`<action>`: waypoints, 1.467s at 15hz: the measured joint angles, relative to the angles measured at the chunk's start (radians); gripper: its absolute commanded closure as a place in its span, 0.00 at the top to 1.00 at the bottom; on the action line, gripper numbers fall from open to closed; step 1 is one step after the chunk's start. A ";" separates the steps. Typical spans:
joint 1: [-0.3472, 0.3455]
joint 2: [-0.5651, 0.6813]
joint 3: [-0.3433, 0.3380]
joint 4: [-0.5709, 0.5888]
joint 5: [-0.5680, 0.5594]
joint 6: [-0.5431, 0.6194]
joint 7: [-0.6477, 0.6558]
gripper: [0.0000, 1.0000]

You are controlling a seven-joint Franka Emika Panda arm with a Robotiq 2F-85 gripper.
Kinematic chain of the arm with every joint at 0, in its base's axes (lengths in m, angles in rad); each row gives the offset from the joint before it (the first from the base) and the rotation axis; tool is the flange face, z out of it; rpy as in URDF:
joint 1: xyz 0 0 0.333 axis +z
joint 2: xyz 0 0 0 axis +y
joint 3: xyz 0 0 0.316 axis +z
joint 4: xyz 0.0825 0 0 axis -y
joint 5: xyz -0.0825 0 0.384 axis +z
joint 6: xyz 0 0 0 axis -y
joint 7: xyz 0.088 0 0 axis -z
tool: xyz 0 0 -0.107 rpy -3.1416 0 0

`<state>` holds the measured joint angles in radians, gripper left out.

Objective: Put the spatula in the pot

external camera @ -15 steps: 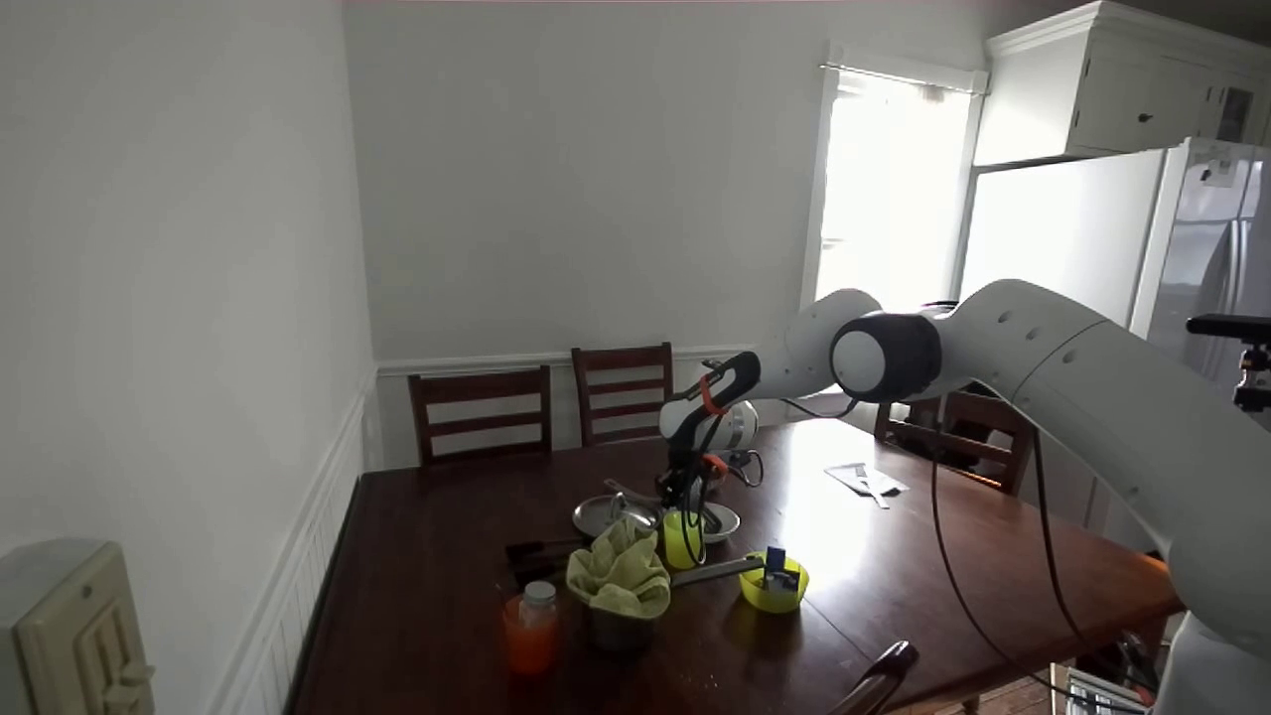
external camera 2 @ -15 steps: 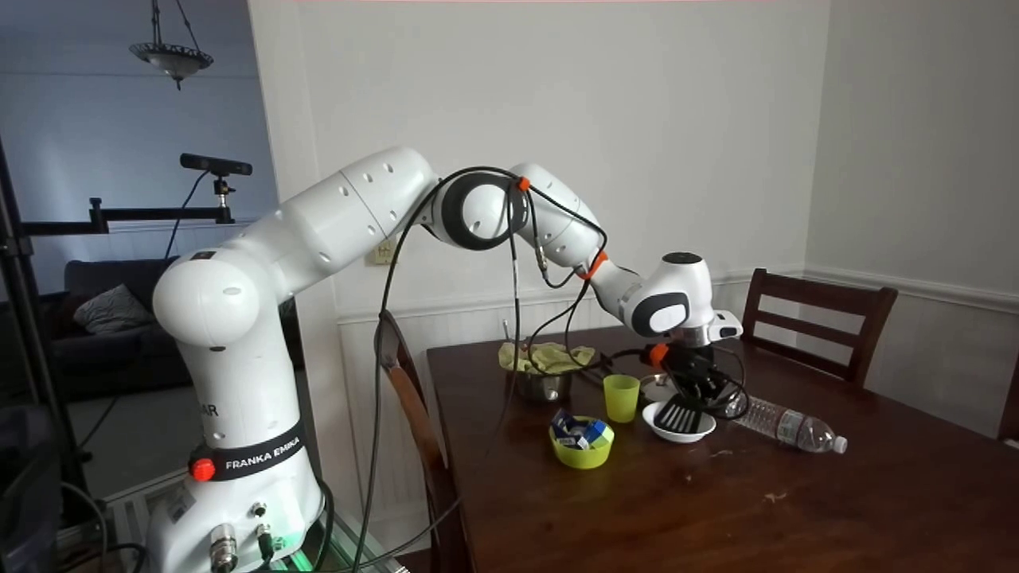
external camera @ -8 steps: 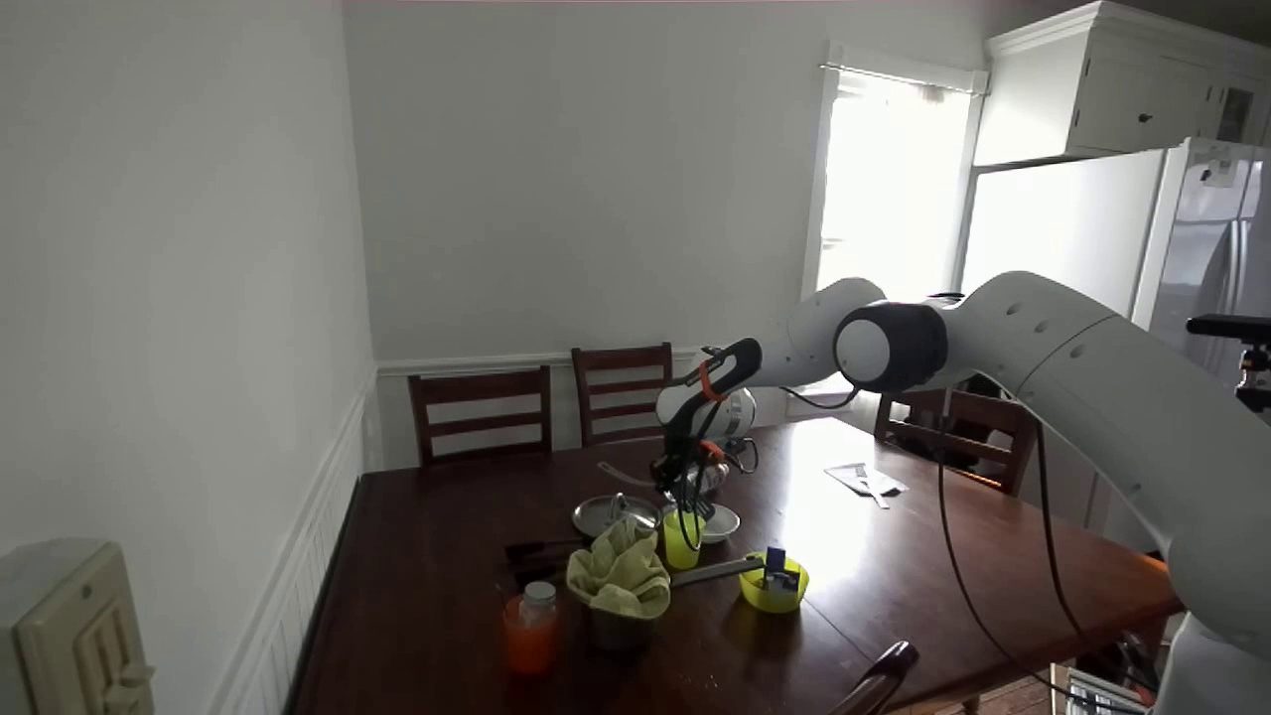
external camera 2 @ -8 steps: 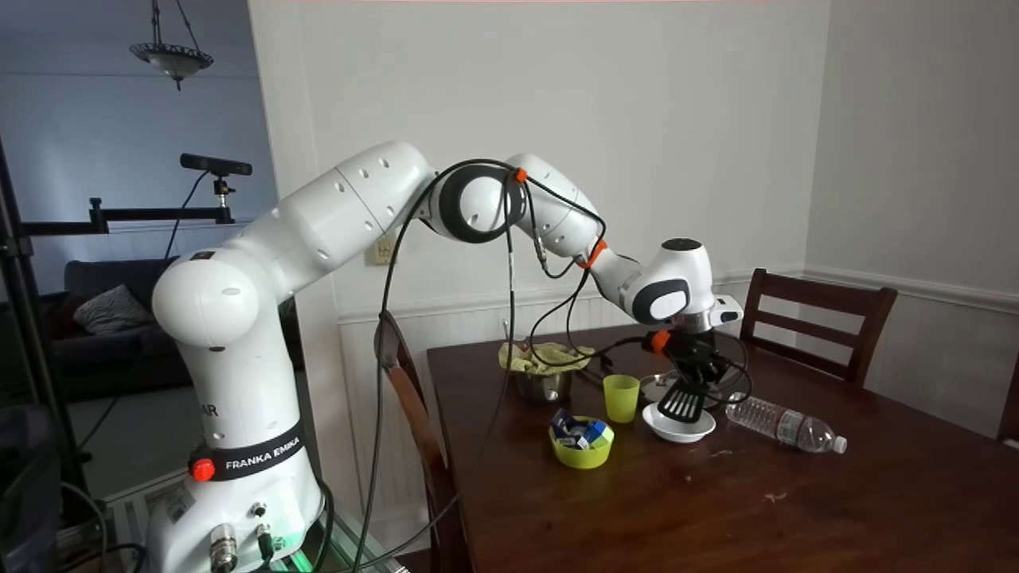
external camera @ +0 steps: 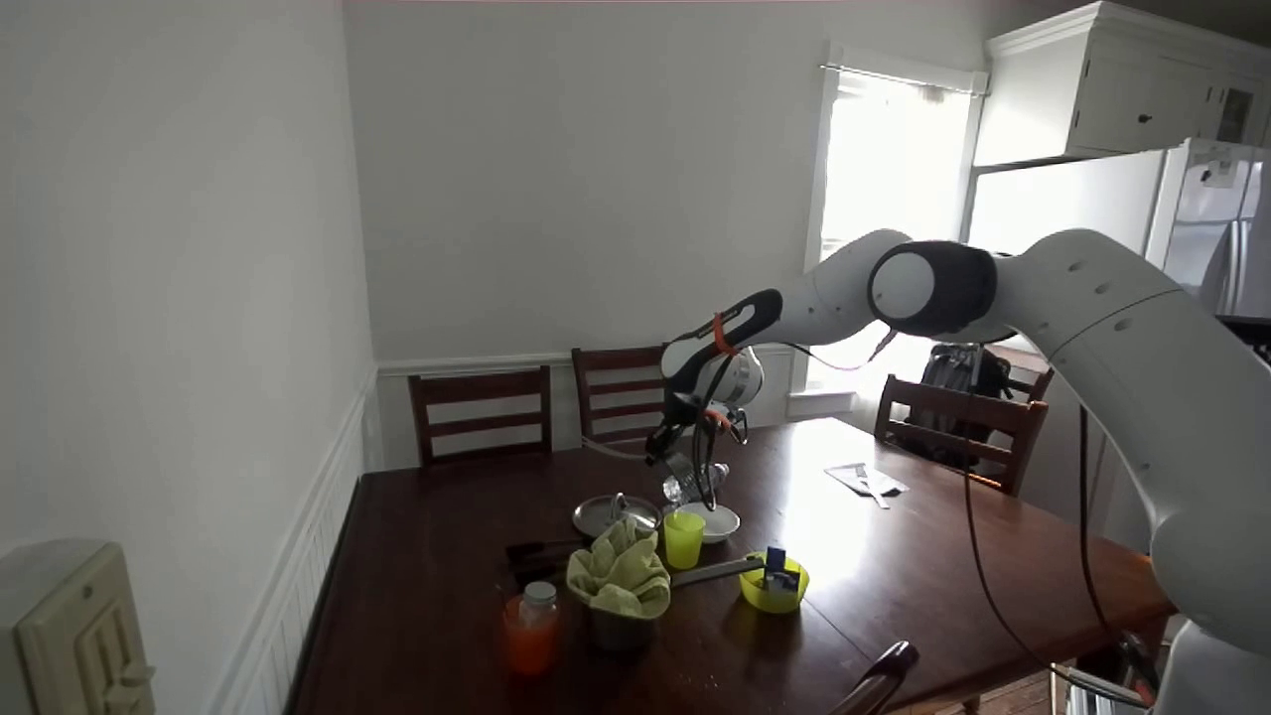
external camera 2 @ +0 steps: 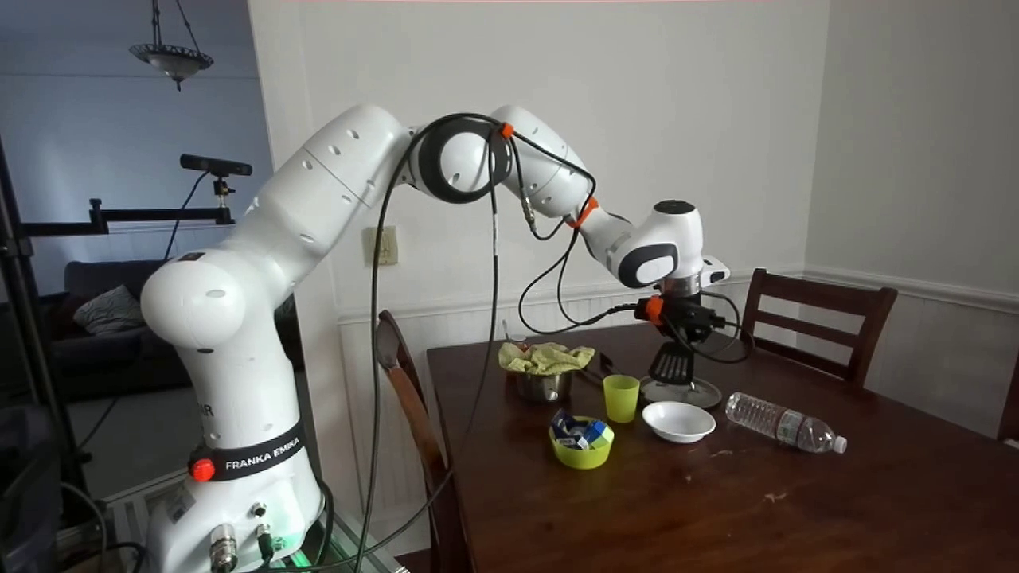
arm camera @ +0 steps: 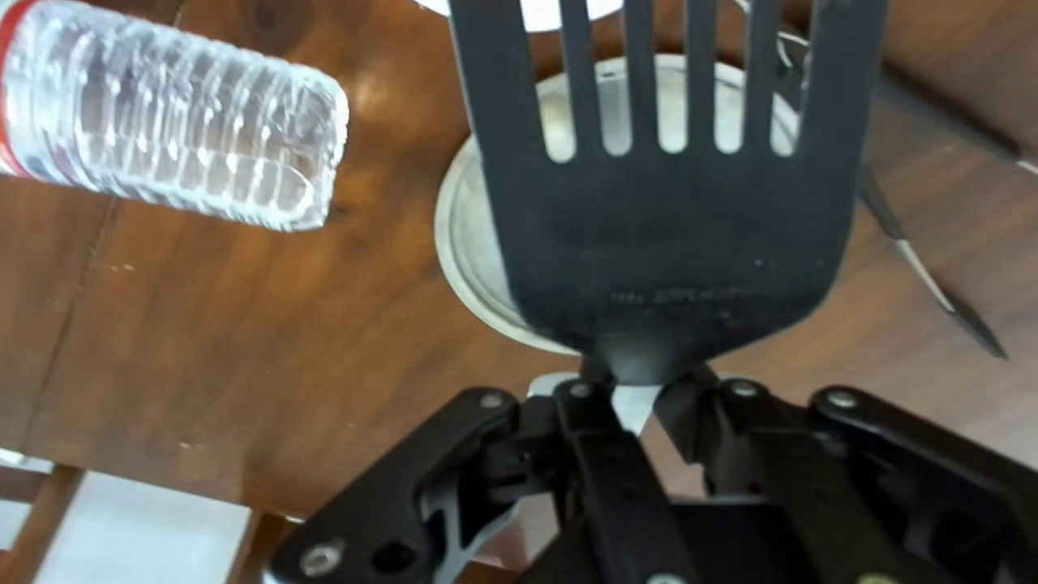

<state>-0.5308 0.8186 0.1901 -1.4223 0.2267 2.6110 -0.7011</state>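
The spatula has a black slotted head, seen large in the wrist view (arm camera: 673, 235) and in an exterior view (external camera 2: 673, 364). A thin handle (external camera: 614, 450) sticks out past the gripper in an exterior view. My gripper (arm camera: 636, 381) is shut on the spatula just below its head. In both exterior views the gripper (external camera 2: 691, 325) (external camera: 663, 439) holds it above the table, over the white bowl (external camera 2: 704, 394). The metal pot (external camera 2: 544, 387) (external camera: 621, 633) stands apart from the gripper, near the wall side. A yellow-green cloth (external camera 2: 549, 358) (external camera: 621, 571) fills its top, hiding the inside.
A yellow-green cup (external camera 2: 621, 398) stands between pot and lid. A white bowl (external camera 2: 678, 423), a lying plastic bottle (external camera 2: 784, 423) and a yellow-green bowl (external camera 2: 581, 456) with blue packets are nearby. An orange cup (external camera: 529, 641) stands beside the pot. Dark-handled utensils (external camera: 541, 549) lie behind it.
The arm has risen, lifting the spatula up from over the white bowl. The head now hangs above the white bowl, and the bowl shows fully. The objects on the table have not moved.
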 measured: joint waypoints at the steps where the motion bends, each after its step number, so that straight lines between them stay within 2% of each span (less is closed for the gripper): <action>1: -0.035 -0.037 0.046 -0.041 0.021 0.000 -0.069 0.04; 4: -0.175 -0.156 0.212 -0.180 0.082 -0.001 -0.281 0.04; 7: -0.353 -0.263 0.414 -0.329 0.171 -0.007 -0.492 0.04; 10: -0.553 -0.347 0.650 -0.467 0.364 -0.035 -0.709 0.04; 13: -0.691 -0.394 0.833 -0.558 0.561 -0.106 -0.848 0.04; 14: -0.707 -0.412 0.857 -0.578 0.629 -0.139 -0.881 0.04; 15: -0.705 -0.436 0.854 -0.595 0.697 -0.178 -0.914 0.18; 17: -0.651 -0.468 0.793 -0.597 0.732 -0.198 -0.928 0.18; 18: -0.629 -0.473 0.770 -0.593 0.735 -0.198 -0.928 0.04; 20: -0.591 -0.476 0.728 -0.587 0.746 -0.205 -0.930 0.04; 22: -0.483 -0.485 0.610 -0.578 0.778 -0.198 -0.932 0.04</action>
<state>-1.0143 0.3331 0.8000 -2.0001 1.0046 2.4130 -1.6328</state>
